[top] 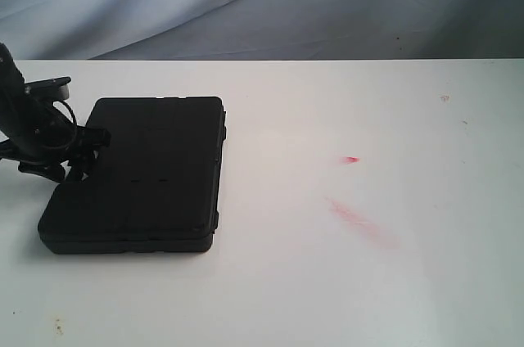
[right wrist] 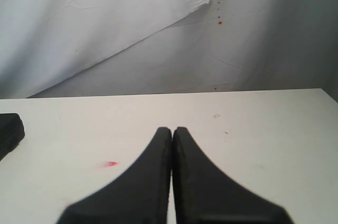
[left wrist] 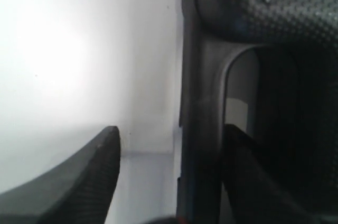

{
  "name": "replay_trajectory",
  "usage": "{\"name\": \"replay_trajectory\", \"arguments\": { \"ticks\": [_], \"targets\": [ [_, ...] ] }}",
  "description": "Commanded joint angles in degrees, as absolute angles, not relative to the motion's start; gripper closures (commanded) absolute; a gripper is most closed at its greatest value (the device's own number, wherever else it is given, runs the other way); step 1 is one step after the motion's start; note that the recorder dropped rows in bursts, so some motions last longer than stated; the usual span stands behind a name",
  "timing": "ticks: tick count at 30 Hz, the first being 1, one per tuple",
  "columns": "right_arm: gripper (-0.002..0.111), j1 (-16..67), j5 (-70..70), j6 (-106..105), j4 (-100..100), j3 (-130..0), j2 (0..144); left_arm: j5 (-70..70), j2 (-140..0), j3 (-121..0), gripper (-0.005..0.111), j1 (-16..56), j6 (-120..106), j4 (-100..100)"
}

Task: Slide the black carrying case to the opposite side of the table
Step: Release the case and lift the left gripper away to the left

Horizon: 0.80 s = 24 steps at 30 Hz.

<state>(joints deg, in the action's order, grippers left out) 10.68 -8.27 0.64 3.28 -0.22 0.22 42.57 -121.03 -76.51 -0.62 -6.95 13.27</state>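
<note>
The right jaws sit pressed together over the table (right wrist: 274, 129), black case (right wrist: 9, 130) well apart.

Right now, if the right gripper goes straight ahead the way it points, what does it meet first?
Probably nothing nearby: the right gripper points over the table toward the cloth backdrop. The black case lies off to the side. Depth is unclear.

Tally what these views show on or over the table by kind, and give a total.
Black carrying case: 1
Grippers: 2, the left gripper and the right gripper
Red smears: 2
Total: 5
</note>
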Motion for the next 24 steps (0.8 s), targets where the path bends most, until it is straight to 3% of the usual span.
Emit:
{"name": "replay_trajectory", "arguments": {
  "ticks": [1, 20, 24],
  "targets": [
    [0.108, 10.3, -7.7, 0.4, 2.7, 0.0, 0.0, 42.6, -117.6, -76.3, 0.052, -0.7, -6.5, 13.4],
    [0.108, 10.3, -7.7, 0.4, 2.7, 0.0, 0.0, 56.4, -104.3, -76.2, 0.053, -0.7, -6.5, 17.9],
    [0.108, 10.3, -7.7, 0.4, 2.7, 0.0, 0.0, 54.6, -99.6, -72.9, 0.069, -0.4, -8.3, 18.4]
  ]
}}
